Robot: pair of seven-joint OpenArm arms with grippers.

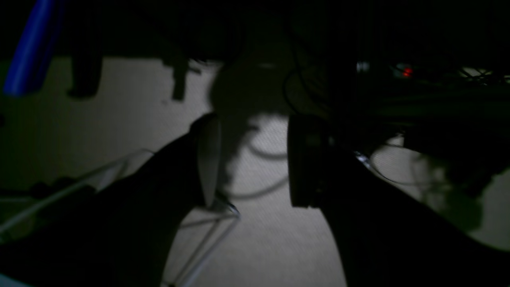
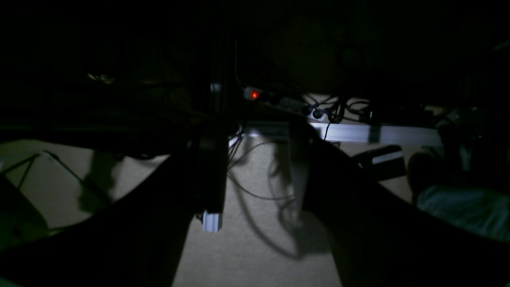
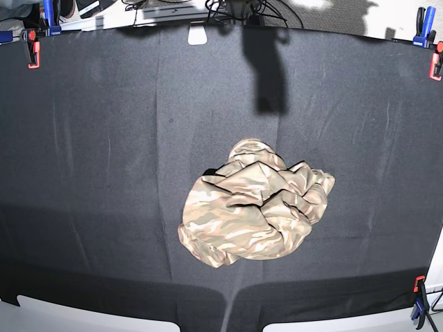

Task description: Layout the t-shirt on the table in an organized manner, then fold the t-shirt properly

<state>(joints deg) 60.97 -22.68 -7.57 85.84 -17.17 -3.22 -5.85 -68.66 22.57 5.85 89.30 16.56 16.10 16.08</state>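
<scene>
The t-shirt [image 3: 255, 204] lies crumpled in a camouflage heap a little right of the middle of the black table [image 3: 104, 173]. No arm or gripper shows in the base view. In the dim left wrist view, my left gripper [image 1: 255, 163] hangs over beige carpet, open, with nothing between its fingers [image 1: 209, 159]. My right gripper [image 2: 257, 175] is likewise open and empty over the floor, its fingers [image 2: 301, 171] dark against the carpet. Neither wrist view shows the shirt.
Red-and-blue clamps [image 3: 31, 48] [image 3: 432, 55] [image 3: 419, 297] grip the table's edges. Cables [image 2: 255, 191] and a power strip with a red light [image 2: 255, 95] lie on the floor. A metal rail [image 2: 378, 133] runs in front of the strip, and a thin wire frame [image 1: 207, 239] stands under the left gripper.
</scene>
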